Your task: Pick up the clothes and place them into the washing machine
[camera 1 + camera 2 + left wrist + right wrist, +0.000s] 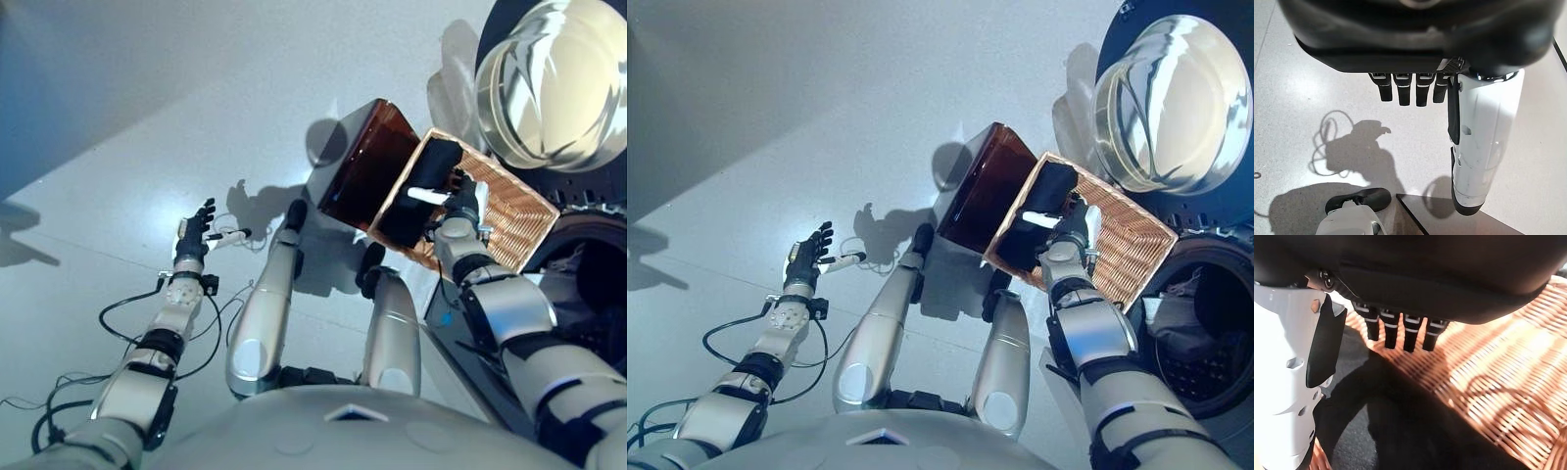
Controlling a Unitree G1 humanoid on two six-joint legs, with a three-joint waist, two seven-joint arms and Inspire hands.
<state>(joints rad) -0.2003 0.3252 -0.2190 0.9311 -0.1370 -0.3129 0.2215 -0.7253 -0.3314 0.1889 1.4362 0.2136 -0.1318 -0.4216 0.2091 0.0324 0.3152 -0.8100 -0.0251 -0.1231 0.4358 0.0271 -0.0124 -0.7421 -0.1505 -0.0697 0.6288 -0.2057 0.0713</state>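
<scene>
A wicker basket rests on a dark brown box beside the washing machine. Inside it, at the end away from the machine, lies a black piece of clothing. My right hand hovers over the basket with straight fingers and its white-covered thumb out over the cloth, holding nothing. In the right wrist view the fingers point over the wicker, and the black cloth lies below them. My left hand is out over the floor at the left, open and empty. The machine's drum is open, with something grey inside.
The washing machine's round glass door stands swung open above the basket. The glossy brown box sticks out from under the basket toward the left. Grey floor stretches to the left and beyond.
</scene>
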